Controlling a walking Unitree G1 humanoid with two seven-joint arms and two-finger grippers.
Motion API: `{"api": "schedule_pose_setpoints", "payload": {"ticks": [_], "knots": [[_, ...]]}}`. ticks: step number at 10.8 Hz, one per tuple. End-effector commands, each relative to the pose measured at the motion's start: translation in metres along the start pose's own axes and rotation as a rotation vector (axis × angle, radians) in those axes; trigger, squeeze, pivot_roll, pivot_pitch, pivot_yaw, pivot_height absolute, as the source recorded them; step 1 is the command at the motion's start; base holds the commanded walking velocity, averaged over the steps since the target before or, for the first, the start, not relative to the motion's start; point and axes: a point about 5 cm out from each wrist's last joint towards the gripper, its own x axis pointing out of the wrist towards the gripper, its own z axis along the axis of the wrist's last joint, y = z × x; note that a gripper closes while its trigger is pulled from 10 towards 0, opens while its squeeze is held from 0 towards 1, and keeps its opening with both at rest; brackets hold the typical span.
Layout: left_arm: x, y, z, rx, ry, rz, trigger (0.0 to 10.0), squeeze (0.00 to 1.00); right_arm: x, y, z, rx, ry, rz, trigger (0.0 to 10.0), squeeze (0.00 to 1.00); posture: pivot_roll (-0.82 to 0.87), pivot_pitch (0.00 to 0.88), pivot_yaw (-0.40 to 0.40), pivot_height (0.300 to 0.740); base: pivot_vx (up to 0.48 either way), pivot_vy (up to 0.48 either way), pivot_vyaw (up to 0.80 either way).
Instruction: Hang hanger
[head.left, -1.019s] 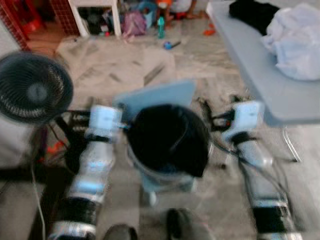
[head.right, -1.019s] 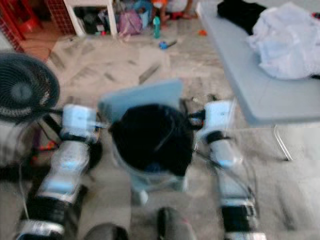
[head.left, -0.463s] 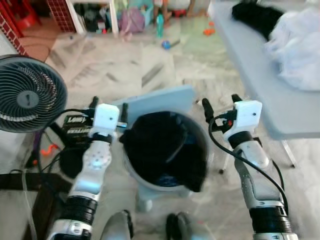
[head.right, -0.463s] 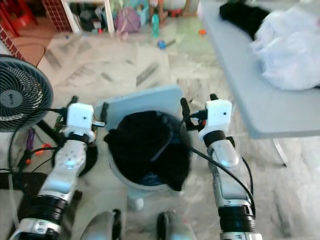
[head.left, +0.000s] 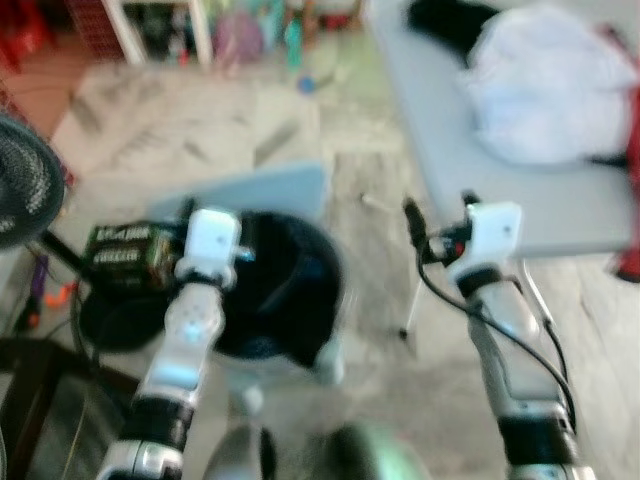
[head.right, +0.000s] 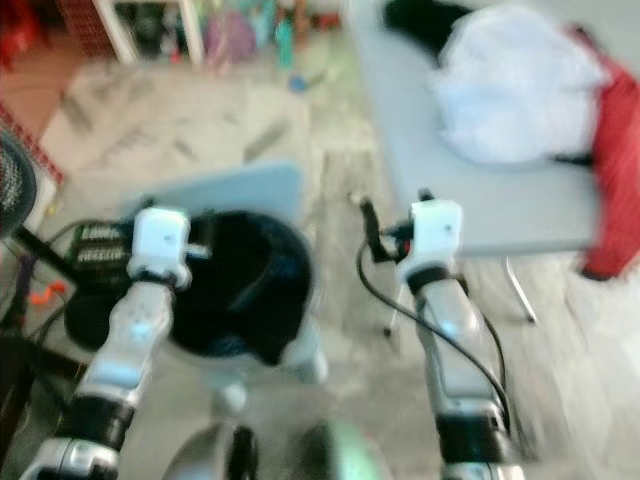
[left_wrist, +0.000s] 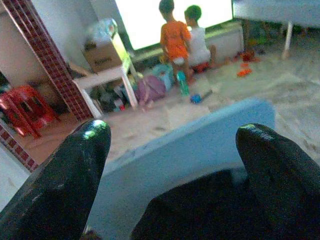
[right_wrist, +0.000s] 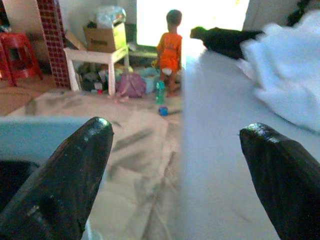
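Hanger-task claws, left claw and right claw, both gape wide, holding nothing.

left hand spread, dark cloth, two people

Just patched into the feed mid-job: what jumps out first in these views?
The eye goes to the blue bin full of dark clothes on the floor right in front, with the left hand open just above it. To the right runs a grey table carrying a white bundle of cloth, the open right hand near its edge. Far back, one child stands and another crouches by a bright window or screen.
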Motion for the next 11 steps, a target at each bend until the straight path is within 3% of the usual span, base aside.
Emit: {"api": "schedule_pose_setpoints", "payload": {"ticks": [1,11], "knots": [[-0.0019,-0.0023,-0.0032,0.003,0.020,0.005,10.0,0.00,-0.0030,-0.0034,-0.0024,0.001,0.011,-0.014,10.0,0.00,-0.08,0.171,-0.013,0.740,0.000,0.000,0.00],[-0.0004,0.0018,-0.0079,0.011,0.066,0.047,10.0,0.00,-0.0027,-0.0032,-0.0038,0.002,0.018,-0.008,10.0,0.00,-0.08,0.166,-0.014,0.740,0.000,0.039,0.00]]}}
